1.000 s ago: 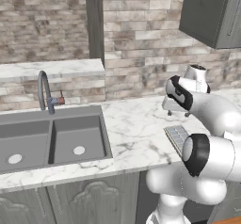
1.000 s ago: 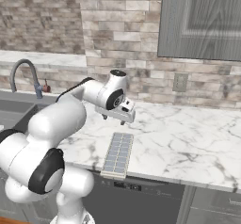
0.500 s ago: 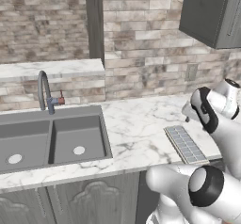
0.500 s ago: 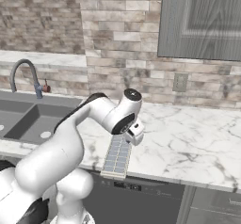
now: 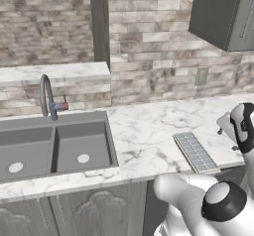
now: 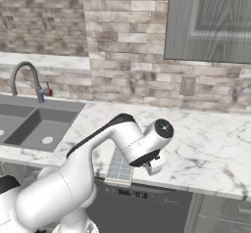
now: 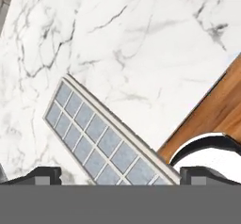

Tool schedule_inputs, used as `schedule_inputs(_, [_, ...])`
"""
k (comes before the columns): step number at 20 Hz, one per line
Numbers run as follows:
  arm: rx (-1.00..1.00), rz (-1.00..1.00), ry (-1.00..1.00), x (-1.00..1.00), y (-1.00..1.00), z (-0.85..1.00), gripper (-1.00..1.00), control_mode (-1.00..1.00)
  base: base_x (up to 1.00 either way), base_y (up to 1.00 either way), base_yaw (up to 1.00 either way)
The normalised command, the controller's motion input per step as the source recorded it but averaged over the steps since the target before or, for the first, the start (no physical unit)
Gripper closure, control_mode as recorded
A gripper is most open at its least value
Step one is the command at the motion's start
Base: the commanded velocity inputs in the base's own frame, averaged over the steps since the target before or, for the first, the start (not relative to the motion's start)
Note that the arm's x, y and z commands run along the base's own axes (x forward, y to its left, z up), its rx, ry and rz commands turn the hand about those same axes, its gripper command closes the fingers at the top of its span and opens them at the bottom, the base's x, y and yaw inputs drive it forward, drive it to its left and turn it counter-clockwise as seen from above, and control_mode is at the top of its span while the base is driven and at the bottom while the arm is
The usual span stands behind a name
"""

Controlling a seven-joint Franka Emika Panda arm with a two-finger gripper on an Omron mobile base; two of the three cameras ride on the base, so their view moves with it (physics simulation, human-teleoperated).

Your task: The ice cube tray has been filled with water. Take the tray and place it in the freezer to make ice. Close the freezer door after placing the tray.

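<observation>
With the gripper (image 7: 120, 176) spread open above the counter to the right of the tray (image 7: 101, 140), it should straddle the narrow width squarely and lift level, keeping the water (image 7: 84, 133) in.

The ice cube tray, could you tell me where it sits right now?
The ice cube tray lies flat on the marble counter near its front edge, right of the sink.

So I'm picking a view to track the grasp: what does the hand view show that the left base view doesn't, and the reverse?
Hand view alone: a strip of wood floor.
Left base view alone: the sink, the faucet, most of the brick wall.
Both: the two dark fingertips, set wide apart, and the ice cube tray lying flat on the marble counter, near its front edge.
</observation>
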Motion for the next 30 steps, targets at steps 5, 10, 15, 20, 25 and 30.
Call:
schedule_inputs(5, [0.23,-0.11,-0.07,-0.3,-0.25,-0.18,-1.0,-1.0,0.0,0.0,0.0])
schedule_inputs(10, [0.06,-0.01,-0.06,-0.3,0.01,-0.26,-1.0,-1.0,0.0,0.0,0.0])
schedule_inputs(15, [0.0,0.0,-0.03,-0.22,0.06,-0.35,-1.0,-1.0,0.0,0.0,0.0])
schedule_inputs(20, [0.0,0.0,-0.05,-0.21,0.15,-0.34,-1.0,-1.0,0.0,0.0,0.0])
schedule_inputs(25, [0.0,0.0,-0.06,-0.13,0.2,-0.26,-1.0,-1.0,0.0,0.0,0.0])
schedule_inputs(30, [0.02,0.0,-0.05,-0.08,0.2,-0.13,-1.0,-1.0,0.0,0.0,0.0])
